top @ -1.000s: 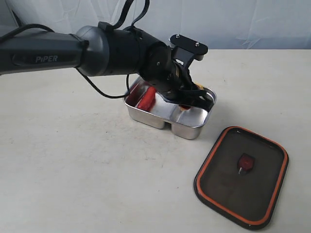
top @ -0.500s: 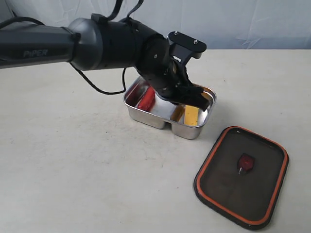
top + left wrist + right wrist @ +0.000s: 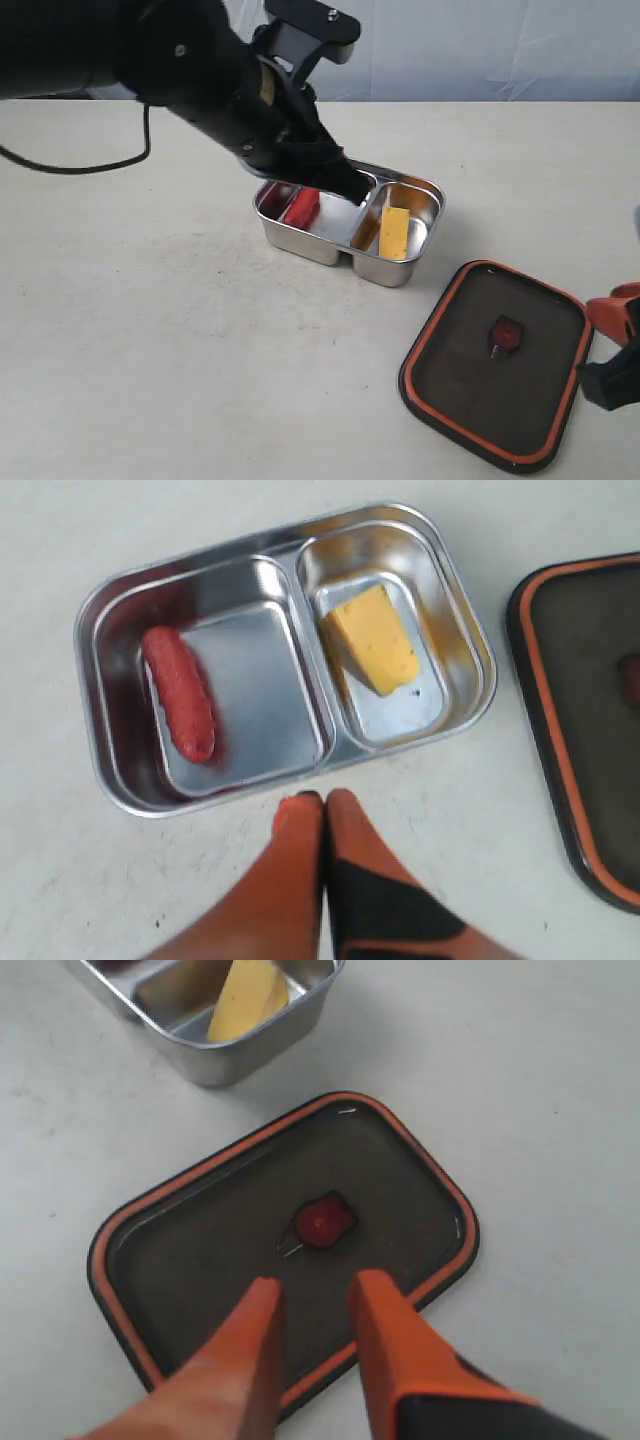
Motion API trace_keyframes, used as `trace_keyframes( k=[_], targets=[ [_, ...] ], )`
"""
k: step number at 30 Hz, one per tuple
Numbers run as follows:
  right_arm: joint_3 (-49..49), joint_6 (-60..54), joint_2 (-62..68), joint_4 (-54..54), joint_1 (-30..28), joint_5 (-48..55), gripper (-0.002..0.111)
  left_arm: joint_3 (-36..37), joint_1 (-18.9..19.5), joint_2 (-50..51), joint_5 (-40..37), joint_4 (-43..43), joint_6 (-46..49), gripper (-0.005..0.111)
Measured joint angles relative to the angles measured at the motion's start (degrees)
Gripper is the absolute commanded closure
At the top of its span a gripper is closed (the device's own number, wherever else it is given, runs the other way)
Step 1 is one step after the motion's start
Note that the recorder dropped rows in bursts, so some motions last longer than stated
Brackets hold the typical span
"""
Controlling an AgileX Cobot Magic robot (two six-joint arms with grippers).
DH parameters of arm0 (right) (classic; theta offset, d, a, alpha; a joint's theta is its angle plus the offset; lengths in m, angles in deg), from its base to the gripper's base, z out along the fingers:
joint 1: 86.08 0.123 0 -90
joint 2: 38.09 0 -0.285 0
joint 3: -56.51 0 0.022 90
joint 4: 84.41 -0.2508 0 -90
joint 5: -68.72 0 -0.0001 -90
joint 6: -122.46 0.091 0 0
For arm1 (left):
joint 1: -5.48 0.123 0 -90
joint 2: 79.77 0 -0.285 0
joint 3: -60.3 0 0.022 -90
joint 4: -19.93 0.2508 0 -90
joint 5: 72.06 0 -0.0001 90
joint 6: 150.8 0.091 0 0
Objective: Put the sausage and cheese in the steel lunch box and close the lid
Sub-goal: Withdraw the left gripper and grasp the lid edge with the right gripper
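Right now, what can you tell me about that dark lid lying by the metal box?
The lid is a dark, smoky, see-through rectangle with rounded corners, an orange rim and a small red-orange valve in its middle. It looks like plastic. It lies flat on the table, apart from the steel lunch box.

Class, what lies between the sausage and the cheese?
Bare floor and the divider wall of the steel lunch box, seen in the left wrist view.

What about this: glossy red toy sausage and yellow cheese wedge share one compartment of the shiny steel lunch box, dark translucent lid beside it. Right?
No. The left wrist view shows the glossy red toy sausage and the yellow cheese wedge in separate compartments of the shiny steel lunch box. The dark translucent lid is beside it.
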Motion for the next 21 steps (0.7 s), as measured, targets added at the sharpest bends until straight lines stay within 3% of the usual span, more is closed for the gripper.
trace_keyframes(
  k=[5,11,16,21],
  targets=[
    [-7.8,-12.6,20.3,-6.6,0.0,1.2,0.081,13.8,0.0,-10.3,4.3,-0.5,-1.2,0.107],
    [-13.5,-17.4,39.2,-8.0,0.0,2.5,0.081,25.1,0.0,-21.1,5.7,-0.9,-2.4,0.107],
    [-13.7,-23.3,46.7,-15.3,0.0,-2.2,0.081,32.4,0.0,-29.2,6.7,-1.0,-3.6,0.107],
    [-13.7,-29.9,47.9,-23.0,0.0,-4.4,0.076,34.9,0.0,-32.9,6.8,-1.0,-4.0,0.107]
  ],
)
